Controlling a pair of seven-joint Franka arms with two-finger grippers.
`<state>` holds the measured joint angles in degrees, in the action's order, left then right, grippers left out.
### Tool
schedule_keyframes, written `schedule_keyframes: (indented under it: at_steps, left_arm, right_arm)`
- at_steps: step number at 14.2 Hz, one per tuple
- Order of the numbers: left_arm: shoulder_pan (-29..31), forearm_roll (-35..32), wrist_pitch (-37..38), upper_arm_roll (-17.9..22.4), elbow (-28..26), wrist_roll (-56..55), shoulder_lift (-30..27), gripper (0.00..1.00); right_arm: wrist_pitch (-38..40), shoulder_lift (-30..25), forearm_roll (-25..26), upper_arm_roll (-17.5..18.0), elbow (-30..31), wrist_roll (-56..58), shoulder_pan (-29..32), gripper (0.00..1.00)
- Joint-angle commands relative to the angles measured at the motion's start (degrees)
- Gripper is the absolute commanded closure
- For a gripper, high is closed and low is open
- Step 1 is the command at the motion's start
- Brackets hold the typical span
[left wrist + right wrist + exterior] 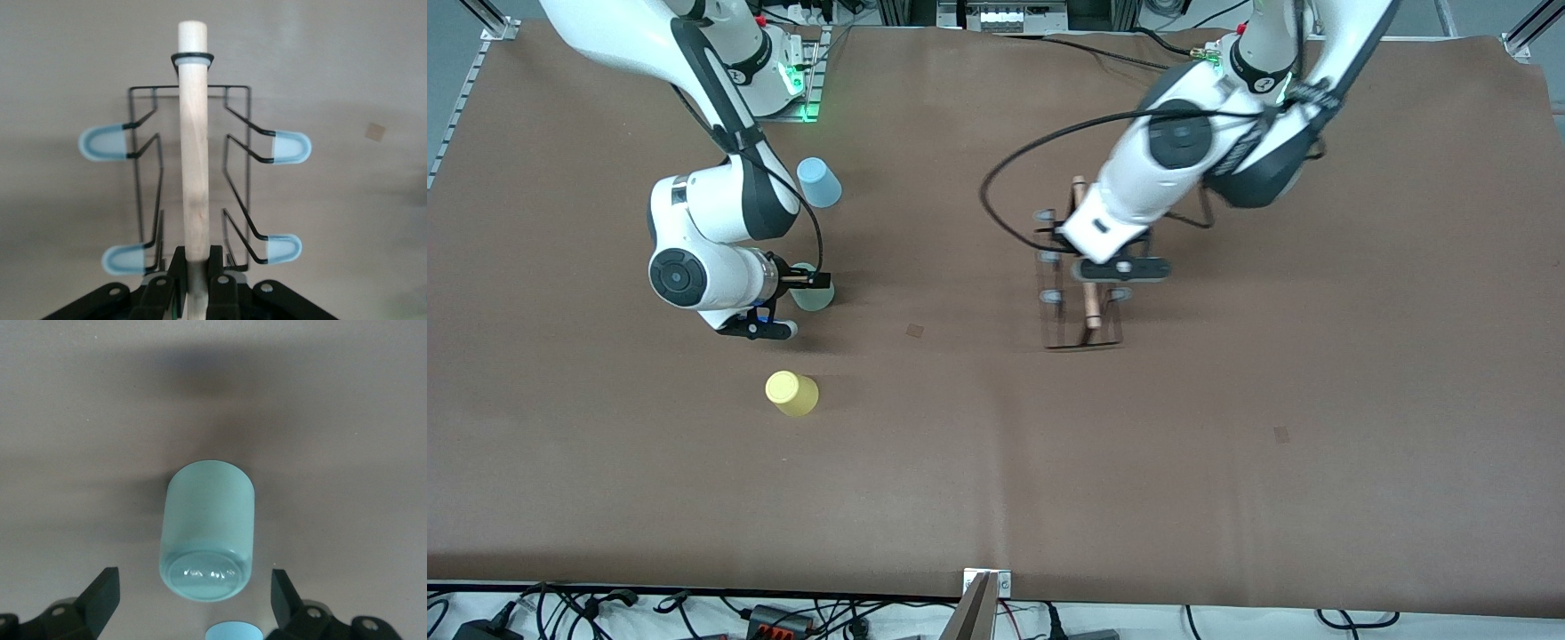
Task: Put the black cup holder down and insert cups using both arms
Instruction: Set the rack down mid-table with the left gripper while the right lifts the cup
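Rack (1083, 293) of black wire, held above the brown surface (1227, 444) toward the left arm's end, its wooden handle (194, 147) clenched in the left tool (194, 277); four blue-tipped pegs (290, 147) show in the left wrist view. The right tool (193, 600) hangs with its jaws spread wide on either side of the mint green cup (208, 530), which stands upside down; no contact is visible. The light blue cup (819, 181) stands farther from the front camera, the yellow cup (791, 393) nearer, both inverted and apart from the rack. Likely risks: an off-centre closing could tip or push the light mint cup aside, since it tapers; releasing the handle before the rack sits flat could let it topple.
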<state>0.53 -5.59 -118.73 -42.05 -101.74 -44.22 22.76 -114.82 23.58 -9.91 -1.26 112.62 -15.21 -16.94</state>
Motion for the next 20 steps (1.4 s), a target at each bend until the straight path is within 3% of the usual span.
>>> schedule_keyframes:
  at_steps: [1, 5, 8, 9, 10, 13, 15, 16, 17, 20]
  left_arm:
    - [-5.6, -7.8, 1.3, 0.0, 8.6, -4.9, 8.1, 0.99]
    - [-11.2, -10.8, 0.3, 0.3, 12.2, -12.4, 13.5, 1.0]
    - [-11.9, -11.0, 0.3, 0.2, 12.8, -14.8, 14.0, 1.0]
    - [-12.0, -11.0, 0.3, 0.2, 12.8, -14.9, 14.0, 1.0]
    - [-12.7, -11.0, 0.3, 0.3, 12.8, -15.4, 14.2, 0.99]
    - [-13.3, -11.6, 0.3, 1.7, 12.9, -16.4, 15.6, 0.72]
    - [-13.4, -14.1, 0.4, 1.7, 13.1, -16.2, 15.7, 0.36]
    - [-12.8, -14.0, 1.1, 1.7, 14.4, -16.1, 15.5, 0.21]
    - [-12.7, -13.9, 2.6, 1.7, 15.2, -16.0, 14.9, 0.0]
    - [-11.8, -14.2, 13.5, 1.6, 21.5, -15.6, 13.5, 0.0]
  right_arm:
    - [-1.3, 0.6, -1.4, -0.1, 0.8, -0.3, -0.3, 0.0]
    - [-1.3, 1.9, -1.4, -0.2, 0.9, -0.4, -0.1, 0.0]
    - [-0.8, 2.1, -1.4, -0.3, 0.9, -0.3, 0.2, 0.0]
    - [-0.8, 2.1, -1.4, -0.3, 0.9, -0.3, 0.2, 0.02]
    - [-0.7, 2.1, -1.4, -0.3, 0.9, -0.3, 0.1, 0.19]
    - [-0.2, 2.0, -1.2, -0.3, 0.7, -0.3, -0.1, 0.59]
    - [0.8, 1.4, -1.2, -0.3, 0.0, -0.3, -0.5, 0.71]
    - [3.0, 1.1, -1.0, -0.3, -1.9, -0.3, -0.5, 0.74]
    - [6.3, 0.9, -1.0, -0.3, -4.8, -0.3, -0.5, 0.74]
    - [15.7, 1.0, -0.9, -0.1, -15.5, -0.2, -1.0, 0.74]
